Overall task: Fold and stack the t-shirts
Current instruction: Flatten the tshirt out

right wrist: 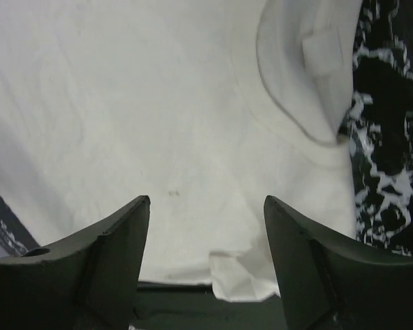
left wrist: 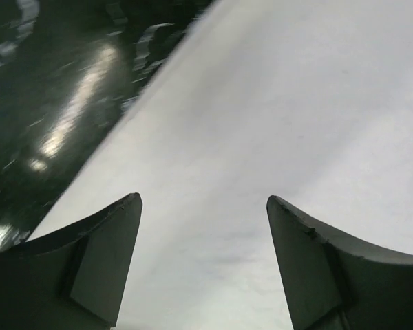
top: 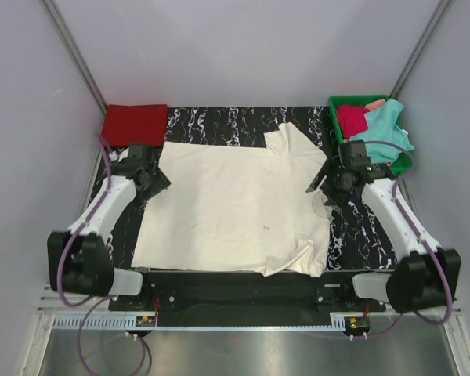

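A large cream-white t-shirt lies spread flat on the black marbled table, its neck toward the right. My left gripper hovers over the shirt's left edge, jaws open and empty; the left wrist view shows the same gripper above smooth cream cloth. Over the right edge near the collar, my right gripper is open too; the right wrist view has the right gripper above the cloth, with the collar and tag beyond. A folded red t-shirt rests at the back left.
A green tray at the back right holds a crimson t-shirt and a teal t-shirt draped over its side. Grey walls close in the table on three sides. A sleeve is crumpled at the shirt's near right corner.
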Controlling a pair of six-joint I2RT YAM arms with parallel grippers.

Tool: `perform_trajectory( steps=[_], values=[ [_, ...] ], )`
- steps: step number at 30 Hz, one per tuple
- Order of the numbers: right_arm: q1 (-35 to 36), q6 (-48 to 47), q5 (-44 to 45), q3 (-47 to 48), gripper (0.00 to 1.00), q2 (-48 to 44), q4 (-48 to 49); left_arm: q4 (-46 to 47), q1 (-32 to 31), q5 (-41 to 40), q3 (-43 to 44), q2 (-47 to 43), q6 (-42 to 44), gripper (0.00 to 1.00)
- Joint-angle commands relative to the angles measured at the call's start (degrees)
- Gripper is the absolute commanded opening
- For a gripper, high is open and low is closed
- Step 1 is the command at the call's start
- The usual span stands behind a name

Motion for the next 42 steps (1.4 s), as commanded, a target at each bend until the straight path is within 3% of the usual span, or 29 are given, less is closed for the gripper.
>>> perform_trajectory(
  steps=[1, 5, 8, 12, 20, 29, 36, 38, 42],
  values=[
    [-0.97, -3.39, 9.4, 7.82, 0.75, 11.63, 10.3, 9.5, -4.73, 8.21, 7.29, 9.98, 9.7, 0.79],
    [-1.59, -7.09, 13.26, 16.44, 0.68, 26.63, 13.74, 13.45, -5.09, 12.26, 10.9, 20.53, 10.49, 0.72],
    [-1.5, -8.93, 12.92, 23.2, 0.57, 34.82, 14.8, 13.47, -4.83, 11.84, 14.57, 26.06, 11.55, 0.73],
    [-1.42, -11.57, 12.65, 29.26, 0.56, 42.84, 14.36, 10.05, -2.81, 11.92, 20.19, 33.28, 10.33, 0.75],
    [-0.45, -12.99, 10.28, 42.36, 0.58, 57.94, 11.73, 9.34, 5.53, 21.05, 22.93, 41.56, 4.87, 0.73],
    [0.52, -13.51, 8.52, 72.06, 0.59, 77.63, 3.47, 8.55, 5.37, 26.15, 32.77, 48.94, 3.82, 0.73],
    [0.52, -16.94, 5.18, 89.73, 0.6, 81.44, 4.08, 5.12, 5.2, 26.68, 44.99, 52.64, 5.92, 0.73],
    [0.61, -16.77, 5.44, 89.93, 0.61, 77.77, 2.06, 4.68, 4.76, 26.16, 45.0, 49.31, 7.33, 0.74],
    [0.52, -15.8, 5.71, 81.35, 0.67, 67.22, -1.19, 7.13, 3.28, 26.51, 36.16, 38.86, 7.34, 0.77]
  ],
)
